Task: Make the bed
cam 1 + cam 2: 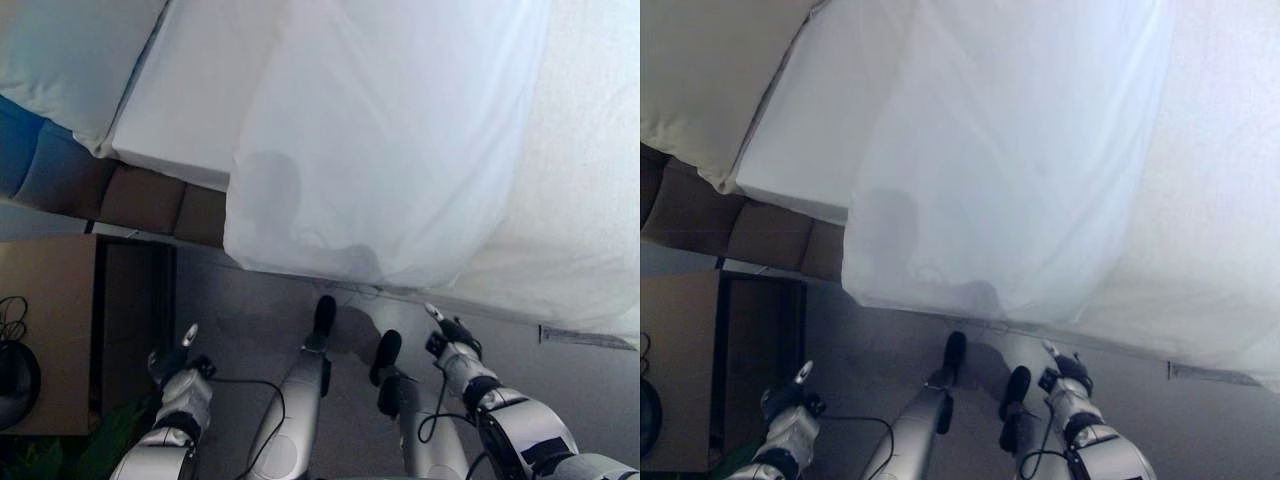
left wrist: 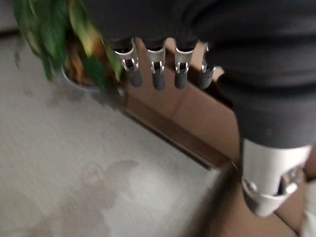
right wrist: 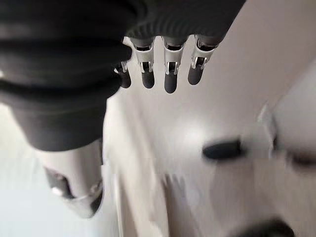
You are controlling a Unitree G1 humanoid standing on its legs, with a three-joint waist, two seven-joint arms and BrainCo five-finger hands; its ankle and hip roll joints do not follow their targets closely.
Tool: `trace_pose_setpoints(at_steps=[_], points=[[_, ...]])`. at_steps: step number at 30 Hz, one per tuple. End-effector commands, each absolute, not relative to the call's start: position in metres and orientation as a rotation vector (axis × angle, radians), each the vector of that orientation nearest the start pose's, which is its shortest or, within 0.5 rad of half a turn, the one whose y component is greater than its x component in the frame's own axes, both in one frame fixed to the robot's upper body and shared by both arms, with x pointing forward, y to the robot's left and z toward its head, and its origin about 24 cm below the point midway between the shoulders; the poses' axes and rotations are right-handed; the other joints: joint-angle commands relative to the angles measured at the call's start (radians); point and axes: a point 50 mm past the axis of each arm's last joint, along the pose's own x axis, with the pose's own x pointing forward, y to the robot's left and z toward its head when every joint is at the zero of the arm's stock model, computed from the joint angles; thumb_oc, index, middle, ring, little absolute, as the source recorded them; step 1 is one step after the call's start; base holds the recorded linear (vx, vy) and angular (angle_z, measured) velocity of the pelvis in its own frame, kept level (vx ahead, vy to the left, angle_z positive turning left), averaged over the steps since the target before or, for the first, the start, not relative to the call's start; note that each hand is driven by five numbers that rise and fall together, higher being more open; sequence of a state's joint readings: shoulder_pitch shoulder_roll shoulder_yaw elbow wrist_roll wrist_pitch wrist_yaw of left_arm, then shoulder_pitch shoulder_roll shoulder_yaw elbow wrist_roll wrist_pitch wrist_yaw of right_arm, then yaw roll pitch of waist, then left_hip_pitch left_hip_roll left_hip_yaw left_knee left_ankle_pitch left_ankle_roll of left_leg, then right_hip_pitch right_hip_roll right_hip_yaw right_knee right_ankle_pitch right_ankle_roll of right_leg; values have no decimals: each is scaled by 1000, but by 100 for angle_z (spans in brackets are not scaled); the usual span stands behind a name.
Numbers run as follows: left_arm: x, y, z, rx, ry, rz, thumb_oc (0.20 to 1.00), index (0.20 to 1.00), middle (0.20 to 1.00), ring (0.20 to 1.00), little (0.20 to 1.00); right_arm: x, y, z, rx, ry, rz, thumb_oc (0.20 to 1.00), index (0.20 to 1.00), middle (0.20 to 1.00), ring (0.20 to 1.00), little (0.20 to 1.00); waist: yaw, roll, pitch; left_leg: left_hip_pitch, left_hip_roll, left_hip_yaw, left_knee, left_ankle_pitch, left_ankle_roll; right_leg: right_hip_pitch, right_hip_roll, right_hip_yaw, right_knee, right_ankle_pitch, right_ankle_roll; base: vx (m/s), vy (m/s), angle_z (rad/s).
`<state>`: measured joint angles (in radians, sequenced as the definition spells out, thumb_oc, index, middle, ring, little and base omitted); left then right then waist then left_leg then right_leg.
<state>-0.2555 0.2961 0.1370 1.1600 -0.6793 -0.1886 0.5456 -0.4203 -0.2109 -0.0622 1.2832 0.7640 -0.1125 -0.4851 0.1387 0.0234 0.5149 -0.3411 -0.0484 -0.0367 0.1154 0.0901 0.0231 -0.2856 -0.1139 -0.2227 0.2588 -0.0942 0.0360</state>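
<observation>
We look down on thin white sheet (image 1: 380, 140) hanging over bed edge above smooth grey floor (image 1: 250, 320). White pillow (image 1: 70, 60) at upper left, brown wooden bedside cabinet (image 1: 50, 320) beside it. Left hand (image 1: 180, 355) and right hand (image 1: 452, 335) low, touching nothing.

The white sheet (image 1: 390, 150) is hanging over the edge of the bed (image 1: 590, 230), blocking the way in underneath. Grey floor (image 1: 250, 310) is lying open between bed and both hands (left hand (image 1: 178, 362), right hand (image 1: 452, 342), fingers straight). A brown cabinet (image 1: 60, 320) and green plant (image 2: 54, 34) are crowding the left.
</observation>
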Motion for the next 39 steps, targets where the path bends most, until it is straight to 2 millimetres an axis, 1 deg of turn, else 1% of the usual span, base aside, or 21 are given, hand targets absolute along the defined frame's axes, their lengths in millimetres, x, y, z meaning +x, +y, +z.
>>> trace_pose_setpoints(at_steps=[1, 5, 7, 8, 9, 11, 12, 13, 15, 16, 17, 19, 20, 21, 24, 25, 26, 27, 28, 31, 39], points=[[189, 321, -71, -105, 533, 1199, 1000, 1000, 1000, 1000, 1000, 238, -280, -65, 193, 555, -1058, 1000, 1000, 1000, 1000, 1000, -38, 14, 4, 0, -43, 6, 53, -103, -31, -22, -108, 33, -69, 135, 85, 0, 0, 0], [200, 331, -40, -145, 322, 1191, 1000, 1000, 1000, 1000, 1000, 253, -301, -26, 156, 347, -1090, 1000, 1000, 1000, 1000, 1000, -46, 34, -7, 17, -47, -1, 42, -101, -29, -9, -109, 34, -65, 122, 85, -2, -11, -4], [214, 335, -10, -182, 133, 1138, 1000, 1000, 1000, 1000, 1000, 264, -312, 6, 77, 195, -1076, 1000, 1000, 1000, 1000, 1000, -47, 45, -9, 20, -51, -10, 38, -97, -27, -5, -109, 34, -61, 114, 82, -16, -40, -2], [230, 332, 22, -231, -42, 1030, 1000, 1000, 1000, 1000, 1000, 279, -317, 43, -10, 32, -1031, 1000, 1000, 1000, 1000, 1000, -46, 54, -9, 19, -55, -21, 35, -92, -25, -5, -109, 32, -56, 108, 80, -17, -33, 3], [230, 332, 22, -232, -41, 1030, 1000, 1000, 1000, 1000, 1000, 279, -317, 43, -11, 32, -1031, 1000, 1000, 1000, 1000, 1000, -46, 55, -9, 19, -55, -21, 35, -92, -25, -5, -109, 31, -55, 108, 80, -21, -35, 8], [248, 323, 54, -256, -176, 867, 1000, 1000, 1000, 1000, 1000, 293, -316, 78, -29, -119, -946, 1000, 1000, 1000, 1000, 1000, -47, 62, -10, 18, -56, -28, 29, -86, -23, -7, -109, 32, -52, 105, 79, -21, -21, 5], [265, 309, 94, -284, -329, 691, 1000, 1000, 1000, 1000, 1000, 308, -305, 110, 27, -246, -824, 1000, 1000, 1000, 1000, 1000, -47, 64, -12, 16, -56, -32, 22, -82, -23, -11, -109, 31, -50, 103, 78, -19, -14, 5], [265, 309, 94, -285, -329, 690, 1000, 1000, 1000, 1000, 1000, 308, -305, 110, 29, -246, -823, 1000, 1000, 1000, 1000, 1000, -47, 63, -11, 17, -56, -32, 22, -81, -23, -11, -109, 31, -49, 102, 78, -18, -21, 8], [286, 283, 145, -366, -512, 428, 1000, 1000, 1000, 1000, 1000, 325, -274, 162, 120, -462, -548, 1000, 1000, 1000, 1000, 1000, -50, 56, -10, 10, -54, -34, 16, -73, -24, -23, -106, 33, -44, 101, 76, -17, -18, 7], [286, 283, 145, -367, -512, 428, 1000, 1000, 1000, 1000, 1000, 325, -274, 162, 120, -462, -548, 1000, 1000, 1000, 1000, 1000, -50, 55, -10, 10, -54, -33, 16, -73, -24, -23, -106, 33, -44, 101, 76, -30, -13, 4], [298, 261, 179, -426, -612, 232, 1000, 1000, 1000, 1000, 1000, 333, -242, 198, 187, -597, -336, 1000, 1000, 1000, 1000, 1000, -53, 46, -10, -1, -50, -32, 14, -67, -24, -37, -103, 38, -46, 105, 75, 0, 0, 0], [302, 250, 190, -456, -642, 159, 1000, 1000, 1000, 1000, 1000, 334, -232, 210, 210, -639, -271, 1000, 1000, 1000, 1000, 1000, -54, 41, -8, -6, -49, -31, 12, -65, -24, -43, -103, 41, -48, 107, 76, 0, 0, 0], [314, 223, 219, -522, -699, -15, 1000, 1000, 1000, 1000, 1000, 340, -199, 237, 259, -717, -79, 1000, 1000, 1000, 1000, 1000, -59, 31, -10, -16, -46, -28, 8, -60, -26, -56, -101, 42, -52, 113, 78, 0, 0, 0], [320, 211, 234, -531, -725, -92, 1000, 1000, 1000, 1000, 1000, 343, -192, 250, 285, -740, -33, 1000, 1000, 1000, 1000, 1000, -58, 26, -3, -24, -44, -25, 7, -57, -28, -63, -100, 44, -53, 115, 79, 0, 0, 0], [326, 191, 253, -560, -741, -207, 1000, 1000, 1000, 1000, 1000, 345, -172, 265, 348, -767, 81, 1000, 1000, 1000, 1000, 1000, -61, 19, 0, -33, -40, -23, 1, -49, -31, -75, -100, 47, -54, 119, 80, 0, 0, 0], [333, 167, 269, -599, -737, -324, 1000, 1000, 1000, 1000, 1000, 347, -148, 279, 445, -778, 212, 1000, 1000, 1000, 1000, 1000, -64, 11, 5, -44, -37, -23, -4, -42, -34, -87, -97, 48, -54, 122, 81, 11, -11, 3], [333, 167, 270, -599, -738, -326, 1000, 1000, 1000, 1000, 1000, 347, -148, 280, 446, -780, 213, 1000, 1000, 1000, 1000, 1000, -63, 11, 5, -46, -38, -23, -4, -42, -34, -89, -97, 48, -54, 122, 81, 36, -16, 1], [338, 150, 285, -632, -736, -399, 1000, 1000, 1000, 1000, 1000, 349, -127, 290, 550, -772, 331, 1000, 1000, 1000, 1000, 1000, -64, 5, 5, -62, -37, -21, -6, -37, -36, -103, -98, 47, -55, 125, 83, 0, 0, 0], [338, 150, 286, -632, -737, -400, 1000, 1000, 1000, 1000, 1000, 349, -128, 291, 551, -773, 332, 1000, 1000, 1000, 1000, 1000, -63, 5, 5, -65, -37, -21, -6, -37, -36, -105, -98, 47, -55, 125, 83, 45, -4, 1], [349, 125, 304, -714, -703, -480, 1000, 1000, 1000, 1000, 1000, 355, -100, 302, 740, -732, 434, 1000, 1000, 1000, 1000, 1000, -62, -4, 5, -113, -36, -19, 6, -35, -40, -146, -97, 48, -49, 131, 84, 34, 0, 5], [369, 113, 316, -906, -638, -430, 1000, 1000, 1000, 1000, 1000, 373, -77, 311, 955, -630, 407, 1000, 1000, 1000, 1000, 1000, -55, -24, 5, -226, -40, -9, 67, -53, -50, -233, -93, 55, -40, 144, 85, 15, -3, 2]])
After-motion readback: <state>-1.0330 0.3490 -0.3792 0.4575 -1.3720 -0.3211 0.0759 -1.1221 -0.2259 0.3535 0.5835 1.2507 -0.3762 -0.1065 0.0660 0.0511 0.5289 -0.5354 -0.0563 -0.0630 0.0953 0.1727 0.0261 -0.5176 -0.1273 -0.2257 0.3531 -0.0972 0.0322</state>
